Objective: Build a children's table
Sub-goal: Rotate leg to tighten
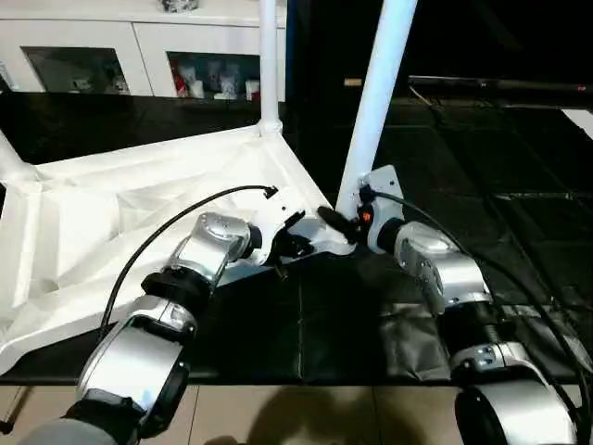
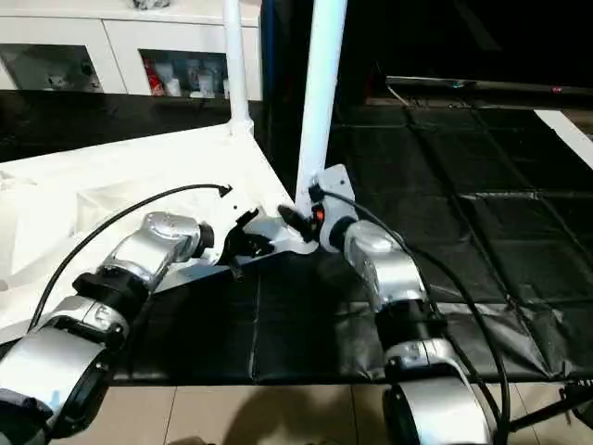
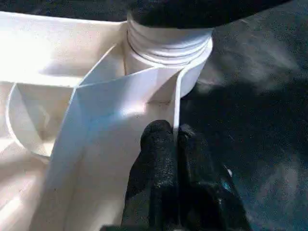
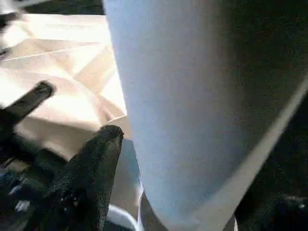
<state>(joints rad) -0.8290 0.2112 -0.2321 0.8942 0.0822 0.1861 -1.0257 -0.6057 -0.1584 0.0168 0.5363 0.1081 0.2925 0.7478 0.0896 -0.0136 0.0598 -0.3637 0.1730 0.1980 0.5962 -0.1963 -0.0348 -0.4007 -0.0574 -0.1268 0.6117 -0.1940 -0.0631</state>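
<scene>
Left gripper [image 3: 178, 144]: jaws clenched, tips closed on a thin rib wall of the tabletop [image 1: 111, 213], just short of the near corner socket [image 3: 166, 62]. The rib is pinched between them.

Right gripper [image 1: 345, 221]: jaws spread around the base of the near leg [image 1: 375, 102]. One black finger [image 4: 94, 163] sits just beside the tube; whether the pads bear on it, cannot tell.

Tabletop lies underside up, centre-left of the head view, on a dark surface [image 1: 482, 185].

Progress, judged: near leg stands in its socket, leaning slightly right. A second leg [image 1: 268, 60] stands upright at the far corner, top centre. A third leg [image 1: 11, 159] shows at the left edge. Fourth corner out of frame, so unknown. Remaining, likely: seat the near leg fully, then flip the table.

Views compared: left wrist shows ridged rings at the leg's base above the socket rim. Head views show the white cabinet [image 1: 130, 51], upper left.
</scene>
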